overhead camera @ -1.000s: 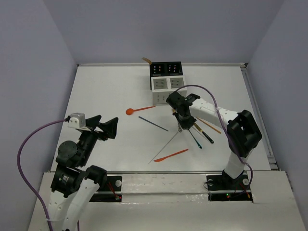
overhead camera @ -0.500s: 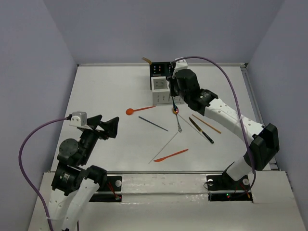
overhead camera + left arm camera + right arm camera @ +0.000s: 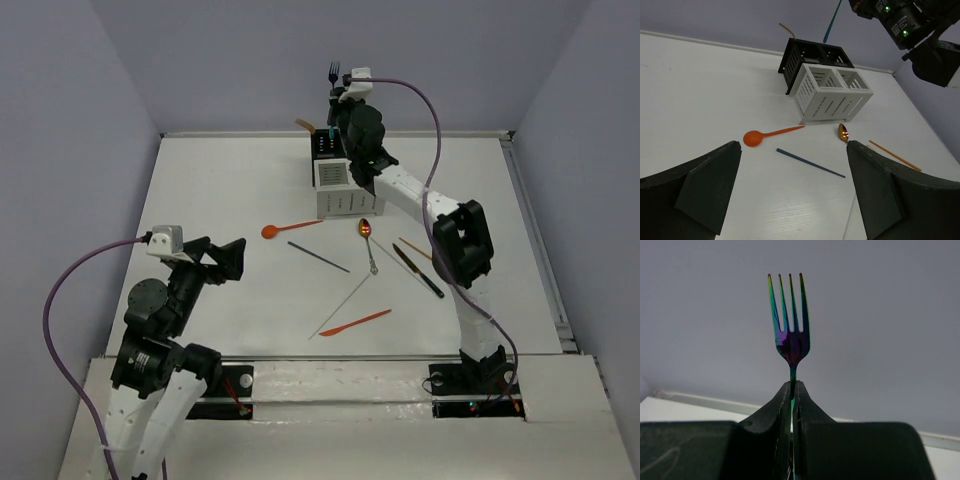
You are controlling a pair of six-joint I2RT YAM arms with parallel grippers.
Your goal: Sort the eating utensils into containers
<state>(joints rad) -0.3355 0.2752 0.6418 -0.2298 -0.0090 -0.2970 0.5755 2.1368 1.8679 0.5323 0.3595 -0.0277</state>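
My right gripper [image 3: 337, 108] is shut on a dark blue iridescent fork [image 3: 792, 342]. It holds the fork upright, tines up, above the black holders [image 3: 332, 146] of the containers block; the white holders [image 3: 346, 190] are in front. The fork's handle [image 3: 832, 21] hangs over the black holders [image 3: 811, 54]. My left gripper [image 3: 226, 262] is open and empty at the near left. An orange spoon [image 3: 279, 230], a dark blue chopstick [image 3: 318, 256], a gold spoon [image 3: 367, 236], a silver chopstick [image 3: 341, 305], an orange knife [image 3: 355, 322], a black knife [image 3: 418, 270] and an orange chopstick [image 3: 416, 247] lie on the table.
A tan utensil handle [image 3: 304, 125] sticks out behind the black holders. In the left wrist view the orange spoon [image 3: 769, 135], the blue chopstick [image 3: 810, 162] and the gold spoon [image 3: 843, 133] lie between my fingers and the white holders [image 3: 832, 92]. Walls enclose the table.
My right arm has lifted the dark fork off the table and swung back and up, so that it now stands tines up over the black holders. The left arm has barely moved.
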